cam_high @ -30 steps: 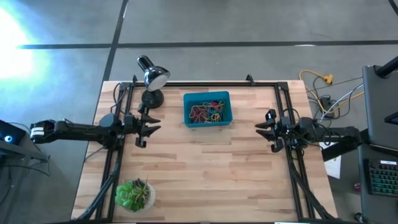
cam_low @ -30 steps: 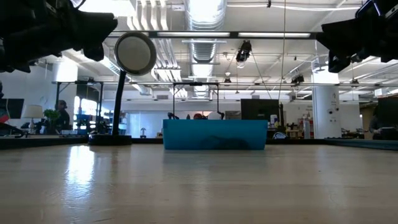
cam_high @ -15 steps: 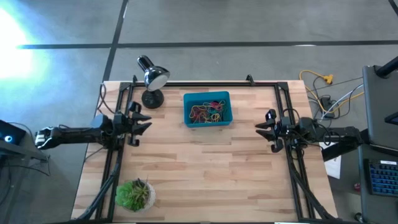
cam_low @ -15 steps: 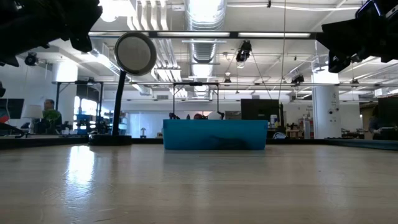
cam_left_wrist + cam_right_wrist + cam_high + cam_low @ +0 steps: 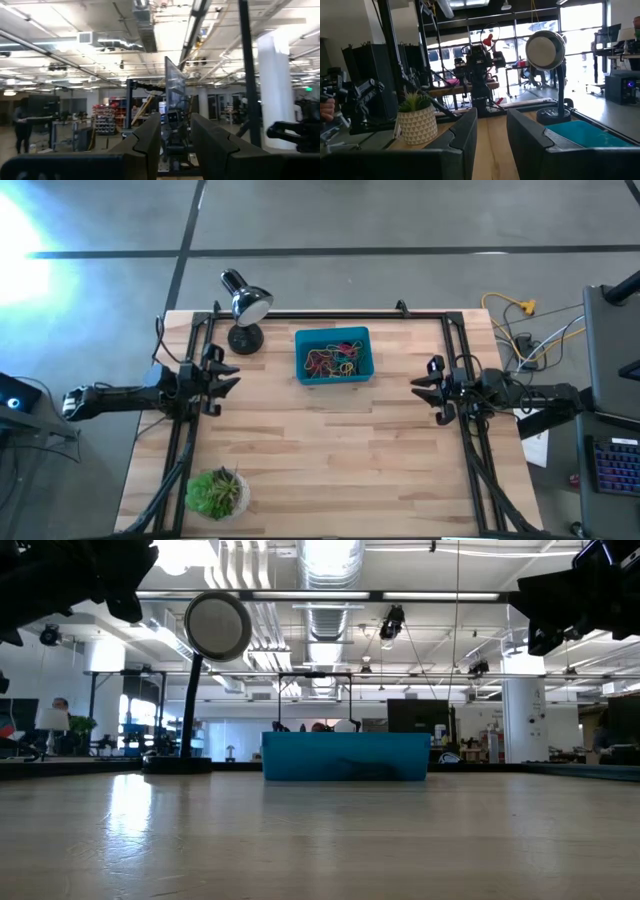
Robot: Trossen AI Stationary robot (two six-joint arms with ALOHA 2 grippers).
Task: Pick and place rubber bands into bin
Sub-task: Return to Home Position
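The teal bin (image 5: 333, 338) stands at the middle of the table's far side, resting flat on the wood, with a heap of coloured rubber bands (image 5: 333, 361) inside it. The low view shows only the bin's wall (image 5: 345, 757). My left gripper (image 5: 228, 376) hovers above the table's left edge, open, with nothing between its fingers (image 5: 176, 120). My right gripper (image 5: 418, 390) hovers above the right edge, also open with nothing in it (image 5: 491, 117). Both point toward the table's middle, well short of the bin (image 5: 585, 135).
A black desk lamp (image 5: 245, 305) stands at the far left, just left of the bin. A small potted plant (image 5: 217, 492) sits at the near left corner. Black frame rails (image 5: 470, 460) run along the table's edges. Bare wood lies between the two grippers.
My left gripper has drawn back toward the table's left edge, away from the bin, rising slightly; its fingers keep the same gap. The rubber bands and the bin stay as they were.
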